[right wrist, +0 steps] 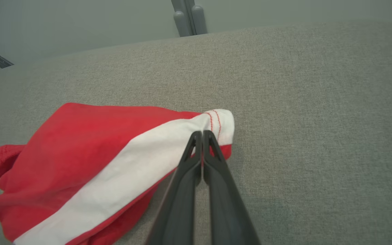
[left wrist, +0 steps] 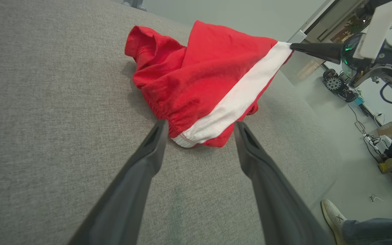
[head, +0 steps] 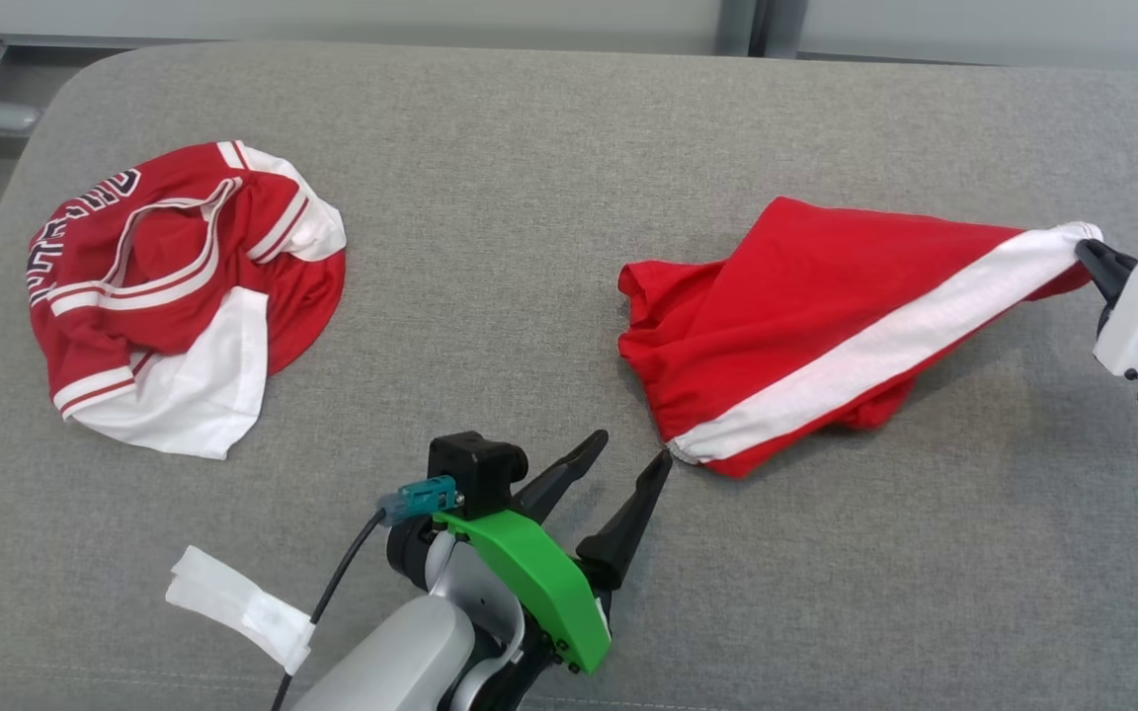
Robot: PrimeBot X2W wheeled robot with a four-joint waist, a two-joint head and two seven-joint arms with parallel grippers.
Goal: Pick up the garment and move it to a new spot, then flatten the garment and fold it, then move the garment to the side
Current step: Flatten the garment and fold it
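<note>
The garment (head: 826,326) is a pair of red shorts with a white side stripe, lying crumpled right of centre on the grey cushion (head: 529,197). My right gripper (head: 1091,253) is shut on the hem end of the white stripe and holds that corner lifted and stretched to the right. In the right wrist view the closed fingers (right wrist: 202,133) pinch the stitched white hem of the garment (right wrist: 80,153). My left gripper (head: 633,452) stands open just short of the waistband corner. In the left wrist view its fingertips (left wrist: 200,125) flank that white corner of the garment (left wrist: 196,81).
A second red and white jersey (head: 174,286) lies crumpled at the cushion's far left. A white tag (head: 233,602) hangs by my left forearm. In the left wrist view a person's shoe (left wrist: 333,214) and cables are on the floor beyond the cushion's edge.
</note>
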